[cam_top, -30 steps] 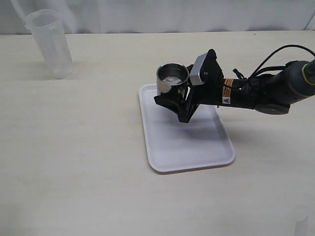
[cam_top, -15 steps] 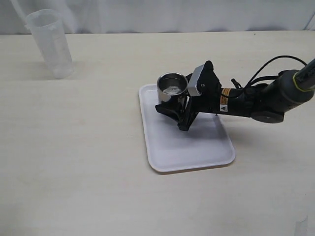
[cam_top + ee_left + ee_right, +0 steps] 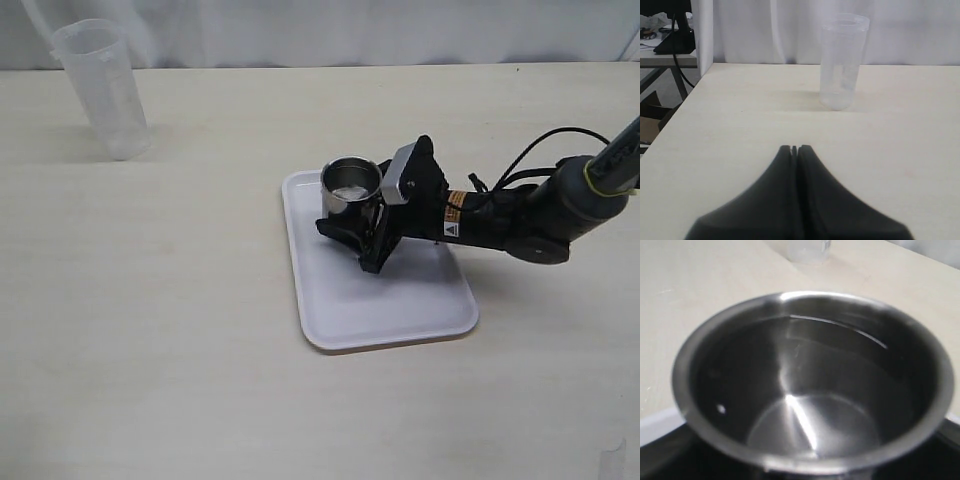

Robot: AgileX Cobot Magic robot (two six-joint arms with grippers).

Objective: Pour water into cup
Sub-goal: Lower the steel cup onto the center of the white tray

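Note:
The cup is a short shiny steel cylinder, upright over the far left corner of the white tray. My right gripper is shut on the cup, one black finger on each side of its lower wall. I cannot tell whether the cup touches the tray. The water is a pale glinting pool inside the cup. In the right wrist view the cup fills the frame and the water shows as a clear layer. My left gripper is shut and empty, facing the beaker.
The tall translucent measuring beaker stands upright at the far left of the table; it also shows in the left wrist view. A table edge lies beside the left gripper. The right arm's cable loops above the table.
My right gripper has come down with the cup, from a little above the tray to low at its far left corner. The beaker has not moved.

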